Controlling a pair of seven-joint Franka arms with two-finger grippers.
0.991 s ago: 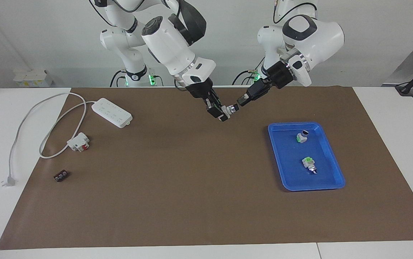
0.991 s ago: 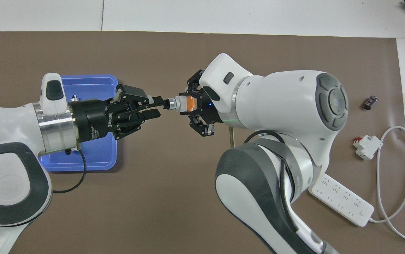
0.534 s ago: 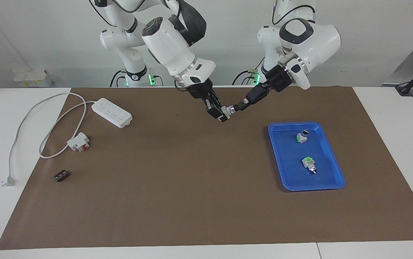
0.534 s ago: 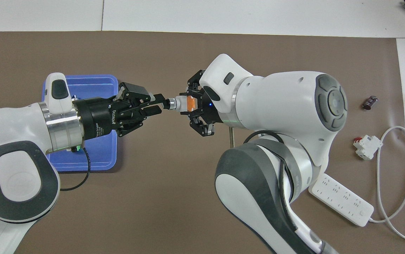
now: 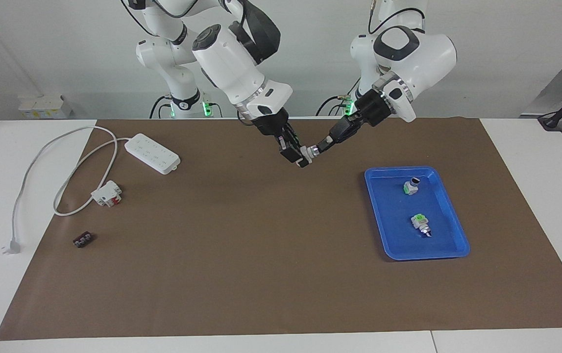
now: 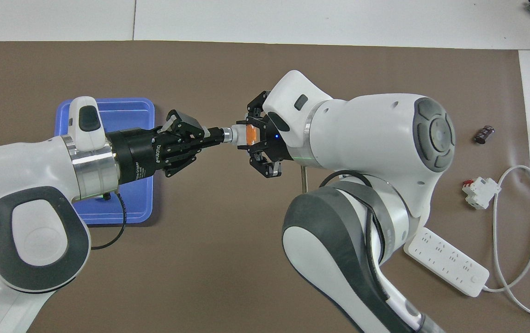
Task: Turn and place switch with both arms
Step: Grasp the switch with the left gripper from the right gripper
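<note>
The switch (image 5: 311, 151) hangs in the air between both grippers, over the brown mat near the robots. In the overhead view its orange face (image 6: 249, 134) points up and its black knob end points toward the left arm. My right gripper (image 5: 301, 158) is shut on the block end; it also shows in the overhead view (image 6: 258, 138). My left gripper (image 5: 324, 142) comes in slanting down from the tray's side and its fingers are closed on the knob end; it also shows in the overhead view (image 6: 216, 136).
A blue tray (image 5: 393, 215) toward the left arm's end holds two green-topped switches (image 5: 411, 186) (image 5: 420, 223). Toward the right arm's end lie a white power strip (image 5: 152, 153) with its cable, a white-and-red module (image 5: 107, 193) and a small dark part (image 5: 83, 239).
My left gripper has moved in toward the switch and its fingers have closed around the knob end. The right gripper and the switch have hardly moved.
</note>
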